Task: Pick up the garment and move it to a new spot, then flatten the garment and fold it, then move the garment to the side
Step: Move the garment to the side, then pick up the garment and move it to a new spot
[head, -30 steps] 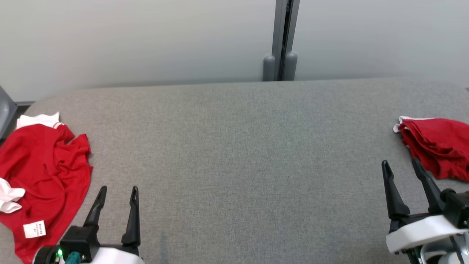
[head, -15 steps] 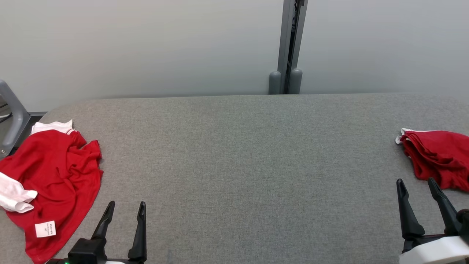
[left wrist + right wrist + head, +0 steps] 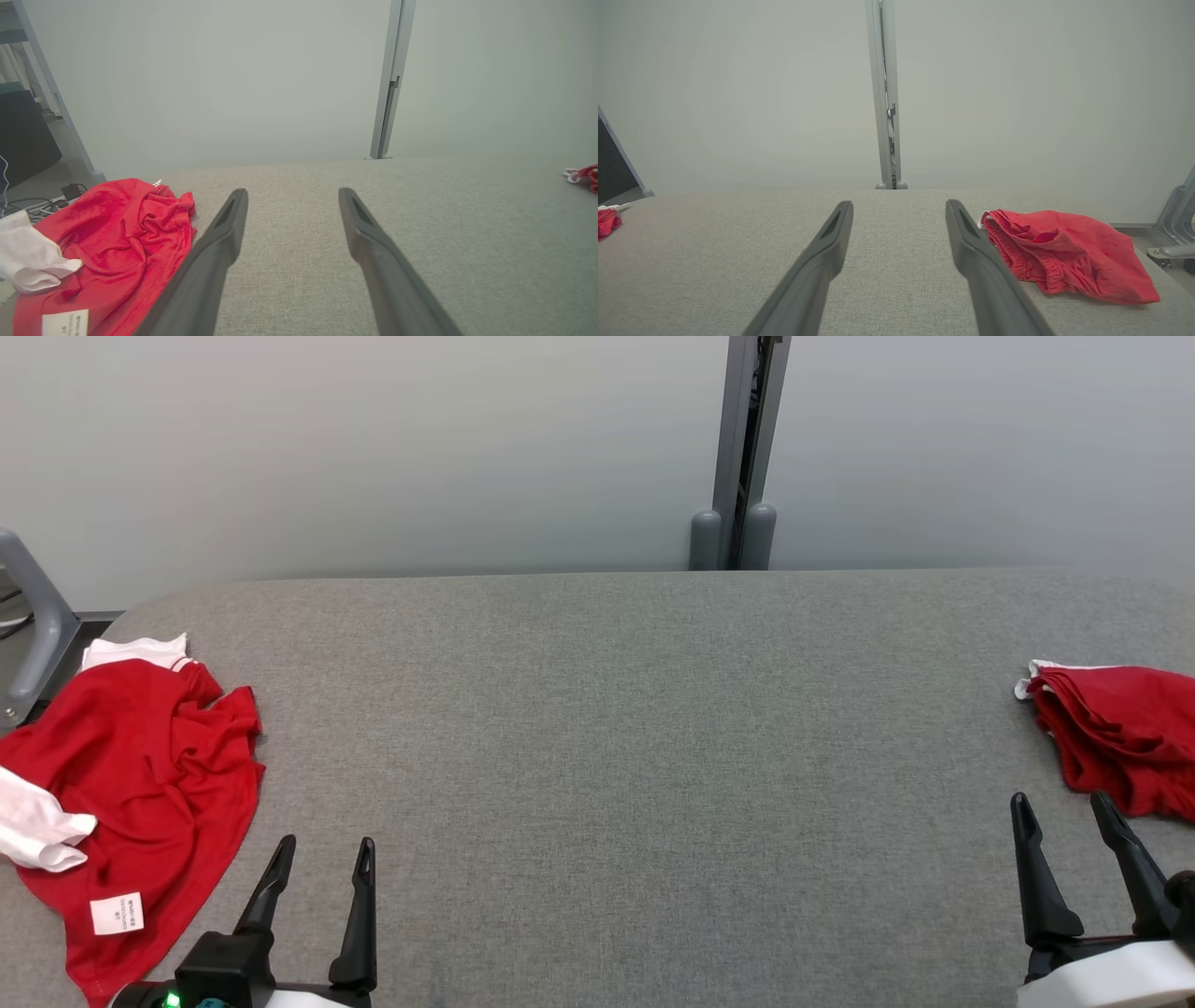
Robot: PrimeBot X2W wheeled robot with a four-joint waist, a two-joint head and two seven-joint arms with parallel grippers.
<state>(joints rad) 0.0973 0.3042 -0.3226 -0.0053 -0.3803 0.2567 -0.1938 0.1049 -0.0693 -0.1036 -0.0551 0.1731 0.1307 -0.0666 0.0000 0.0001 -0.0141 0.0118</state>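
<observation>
Head view: crumpled garment lies just left of left tool.

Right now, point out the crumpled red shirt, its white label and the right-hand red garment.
crumpled red shirt (image 3: 140, 775), head view, red middle.
white label (image 3: 118, 913), head view, centre.
right-hand red garment (image 3: 1073, 252), right wrist view, top surface.

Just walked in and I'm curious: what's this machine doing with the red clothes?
Nothing is being handled right now. The left gripper and right gripper are both open and empty over the grey table. A crumpled red garment lies beside the left one, and a second red garment lies near the right one.
</observation>
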